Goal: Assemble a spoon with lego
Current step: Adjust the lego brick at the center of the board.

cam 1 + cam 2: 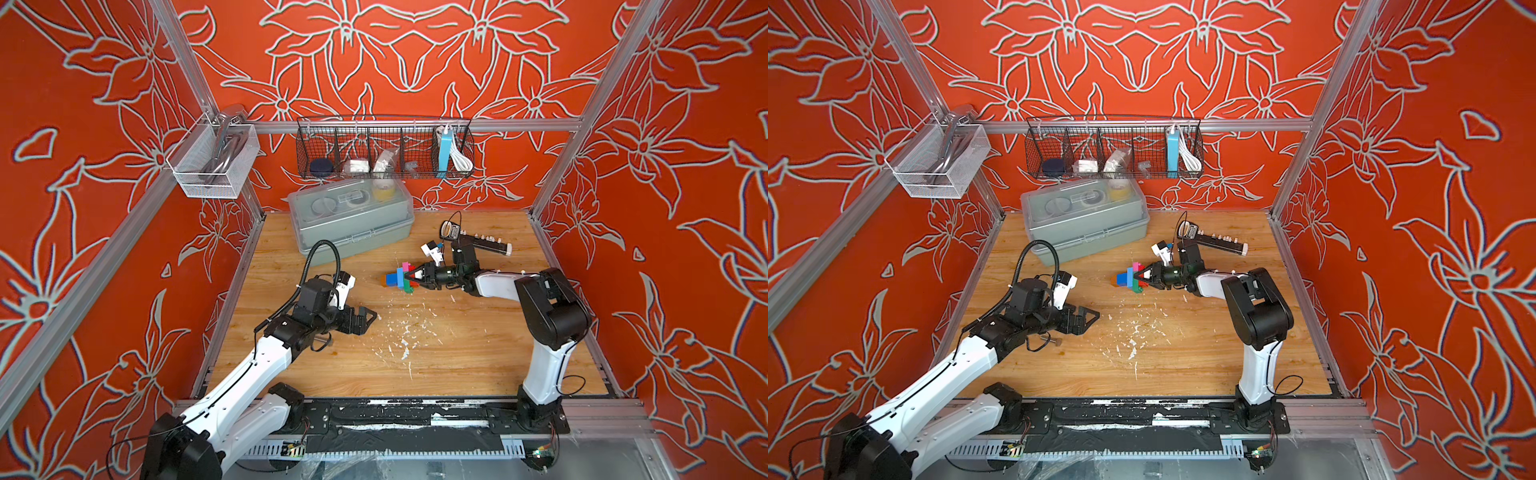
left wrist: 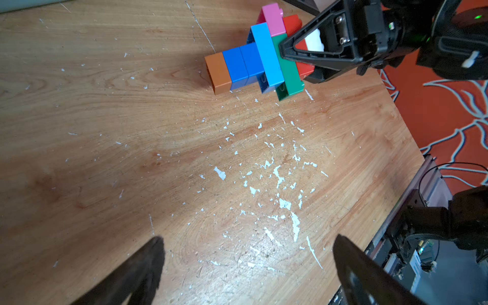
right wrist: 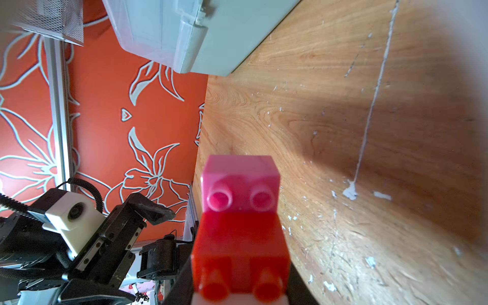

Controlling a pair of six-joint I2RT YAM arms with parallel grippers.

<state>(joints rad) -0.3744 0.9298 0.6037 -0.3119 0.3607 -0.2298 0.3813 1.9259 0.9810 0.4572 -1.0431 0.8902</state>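
1. The right hand (image 1: 415, 276) is clamped tight on the wide end of the lego spoon (image 1: 398, 280) near the middle of the wooden table (image 1: 457, 357). Its jaws pinch the white brick (image 2: 314, 42) and the red brick (image 3: 240, 250) at the tip.
2. The spoon is level. Its stem of two dark blue bricks (image 2: 243, 64) and a brown brick (image 2: 217, 72) points away from the right hand, towards the left arm's side. A light blue oblong (image 2: 266, 55) and a green oblong (image 2: 289, 74) cross the stem. Whether the brown end touches the wood cannot be told.
3. In the right wrist view, a pink brick (image 3: 240, 179) sits just beyond the red one, and the studs of both face the camera.
4. The left hand (image 1: 366, 321) is spread wide with nothing in it, well above the table and well apart from the spoon. Its dark fingers (image 2: 148, 264) frame wood flecked with white chips (image 2: 280, 179).
5. A grey metal bolt (image 1: 1052, 342) lies beside the left arm.
6. A grey toolbox (image 1: 353, 220) stands at the back of the table, with a black power strip (image 1: 484, 243) behind the right arm.
7. A black wire basket (image 1: 384, 149) hangs on the rear rail and a white mesh basket (image 1: 212, 164) on the left one.
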